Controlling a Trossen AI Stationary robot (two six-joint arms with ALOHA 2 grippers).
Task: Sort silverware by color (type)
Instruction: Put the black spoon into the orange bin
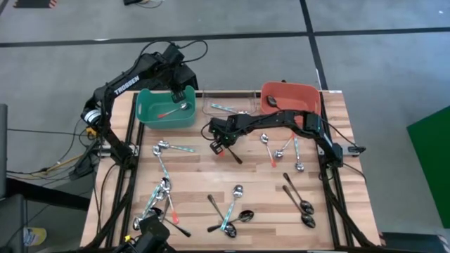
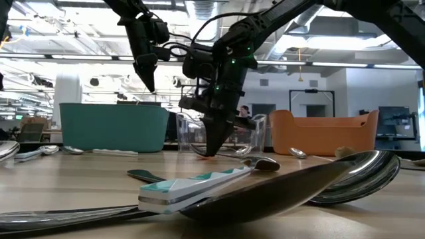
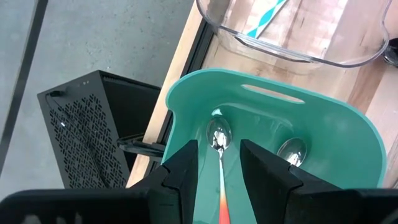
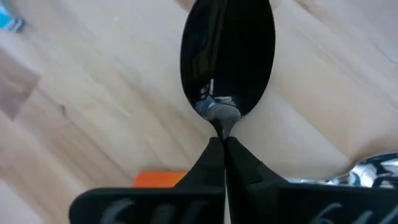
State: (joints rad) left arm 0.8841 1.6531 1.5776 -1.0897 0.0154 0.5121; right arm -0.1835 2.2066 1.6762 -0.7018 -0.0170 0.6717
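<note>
From above, the right gripper [image 1: 219, 146] is low over the table [image 1: 246, 176], near the clear bin [image 1: 228, 105]; the left gripper [image 1: 176, 95] hangs over the teal bin [image 1: 165, 109]. In the right wrist view its fingers are clamped on the neck of a spoon [image 4: 227, 56]. Lift straight up, slowly. In the left wrist view the fingers [image 3: 180, 171] stand apart, empty, above an orange-handled spoon [image 3: 219, 140].

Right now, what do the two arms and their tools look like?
Both arms are dark, jointed links with black cables looping along them; the left arm bears white TROSSEN lettering. Each tool has two dark, tapering fingers: the left tool and the right tool. A small green light glows on the right arm's wrist.
</note>
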